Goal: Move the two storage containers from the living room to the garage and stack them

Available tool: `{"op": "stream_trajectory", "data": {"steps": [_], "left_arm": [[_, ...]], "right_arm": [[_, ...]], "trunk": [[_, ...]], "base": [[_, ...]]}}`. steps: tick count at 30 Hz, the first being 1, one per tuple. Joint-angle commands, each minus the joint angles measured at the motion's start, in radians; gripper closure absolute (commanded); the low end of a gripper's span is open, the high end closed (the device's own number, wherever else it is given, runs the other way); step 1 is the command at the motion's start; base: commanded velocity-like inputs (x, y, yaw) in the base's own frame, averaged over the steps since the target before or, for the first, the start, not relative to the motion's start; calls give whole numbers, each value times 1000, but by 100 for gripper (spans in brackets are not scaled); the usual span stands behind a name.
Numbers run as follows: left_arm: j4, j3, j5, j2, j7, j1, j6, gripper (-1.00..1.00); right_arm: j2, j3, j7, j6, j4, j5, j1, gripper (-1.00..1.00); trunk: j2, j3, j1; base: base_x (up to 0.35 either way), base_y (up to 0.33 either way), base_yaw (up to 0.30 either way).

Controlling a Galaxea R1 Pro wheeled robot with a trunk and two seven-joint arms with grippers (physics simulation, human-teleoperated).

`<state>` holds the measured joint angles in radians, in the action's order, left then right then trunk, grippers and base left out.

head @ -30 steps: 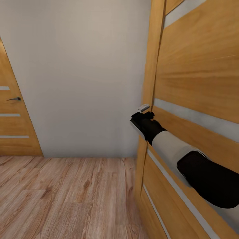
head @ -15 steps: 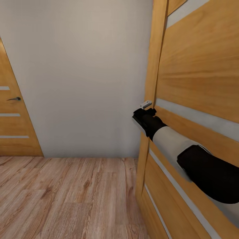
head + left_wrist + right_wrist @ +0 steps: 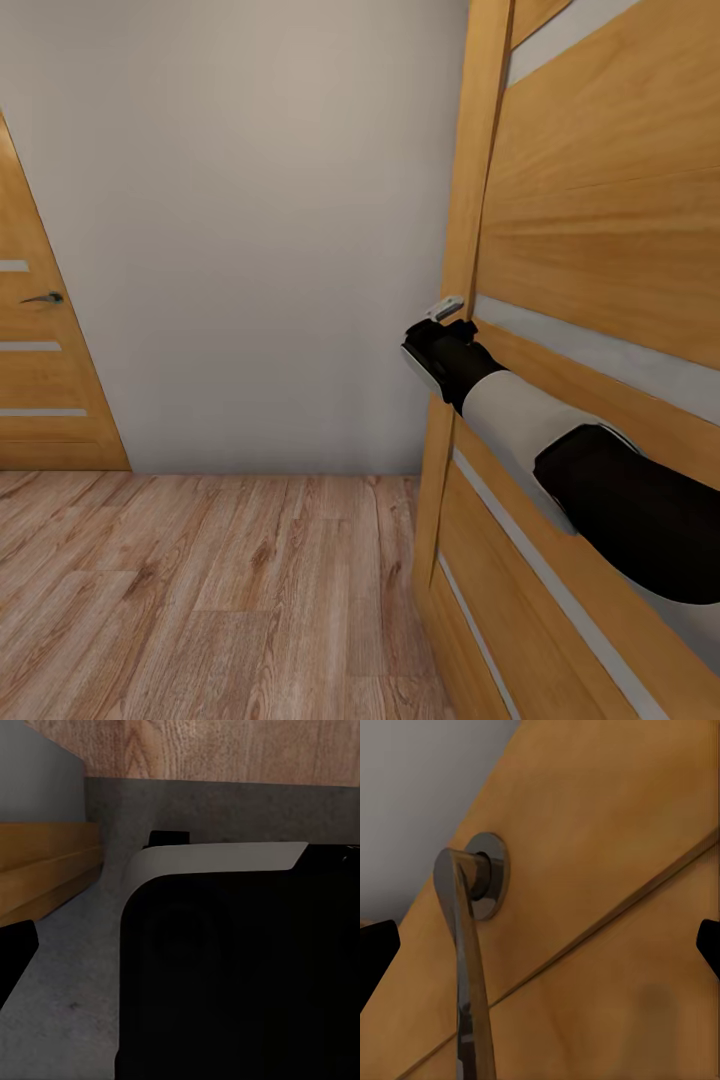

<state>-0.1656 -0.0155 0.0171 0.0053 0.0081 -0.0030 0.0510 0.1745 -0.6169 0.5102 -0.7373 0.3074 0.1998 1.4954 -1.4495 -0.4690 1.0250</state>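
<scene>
Plain white wall [image 3: 250,230] ahead, light wood plank floor [image 3: 200,590] below, a shut orange-brown door [image 3: 35,360] with frosted strips at the left edge of the head view. Closer, along the right edge, a second door [image 3: 600,250] of the same make, standing ajar, with the right arm stretched to its free edge.

Judged step: getting through this doorway on the way between rooms. No storage containers to be seen in any view, so their whereabouts cannot be told from here.

Right pincer [image 3: 447,318] at the door's edge, near the lever; open or closed — cannot tell, fingertips mostly out of sight. Next move, by judgement: catch the lever or the door's edge, swing the leaf wider, then roll the base through without clipping the frame.

Right wrist view: dark metal lever handle [image 3: 461,967] and its round rosette [image 3: 489,874] up close, hidden from the head camera. Left wrist view: grey speckled concrete floor [image 3: 67,1005], a wooden skirting [image 3: 45,874], a dark robot body part [image 3: 240,975]; left pincer state not readable.
</scene>
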Motion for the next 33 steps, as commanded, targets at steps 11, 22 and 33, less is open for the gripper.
{"op": "stream_trajectory", "data": {"steps": [11,22,33], "left_arm": [[0,-1,2,0,3,0,1,-100],[0,-1,3,1,3,0,0,-100],[0,-1,2,1,3,0,0,-100]], "right_arm": [[-37,-11,9,5,-1,-5,16,-100],[-87,-11,9,9,-1,-5,20,-100],[-146,-10,9,13,-1,-5,34,-100]], "trunk": [[-1,-1,0],[-1,-1,0],[-1,-1,0]], "base": [[0,0,0],[0,0,0],[0,0,0]]}}
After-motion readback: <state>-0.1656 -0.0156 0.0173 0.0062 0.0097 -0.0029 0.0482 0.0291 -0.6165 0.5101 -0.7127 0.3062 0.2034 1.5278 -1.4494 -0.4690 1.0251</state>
